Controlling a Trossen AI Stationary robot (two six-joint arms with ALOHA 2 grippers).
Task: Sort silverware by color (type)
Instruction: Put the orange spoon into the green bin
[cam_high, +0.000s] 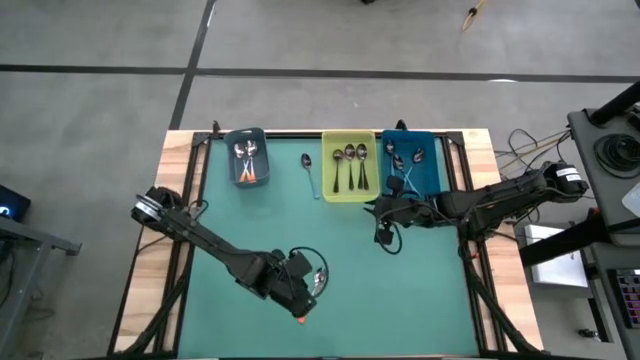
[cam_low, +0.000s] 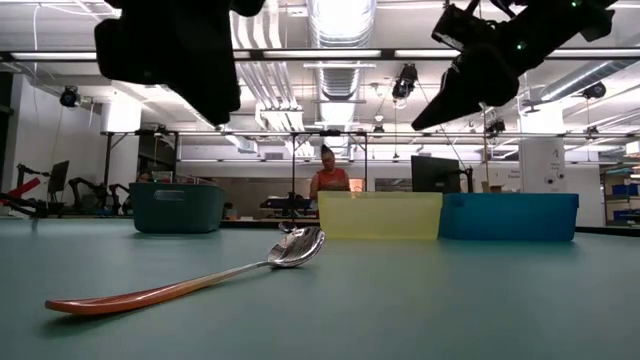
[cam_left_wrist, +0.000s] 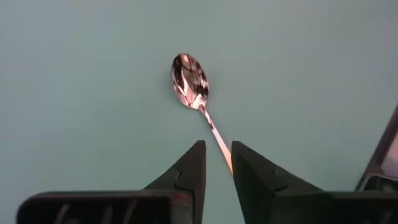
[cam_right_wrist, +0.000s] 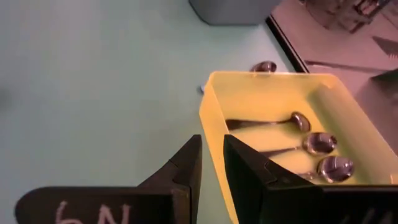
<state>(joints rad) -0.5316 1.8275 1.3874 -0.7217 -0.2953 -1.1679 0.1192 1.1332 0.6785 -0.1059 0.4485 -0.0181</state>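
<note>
A spoon with an orange handle (cam_low: 150, 295) lies flat on the green table top near its front edge, its shiny bowl (cam_left_wrist: 189, 81) facing up. My left gripper (cam_left_wrist: 217, 152) hangs above the handle, well clear of the table (cam_low: 180, 50), fingers open by a narrow gap. My right gripper (cam_right_wrist: 212, 144) hovers by the yellow bin's near side (cam_high: 383, 212), also open by a narrow gap and holding nothing. A loose pale-handled spoon (cam_high: 308, 172) lies between the grey and yellow bins.
Three bins stand in a row at the far edge: a grey one (cam_high: 247, 140) with orange-handled spoons, a yellow one (cam_high: 330, 165) with four dark-handled spoons (cam_right_wrist: 311, 143), and a blue one (cam_high: 432, 165) with pale spoons. A person stands in the room behind (cam_low: 328, 175).
</note>
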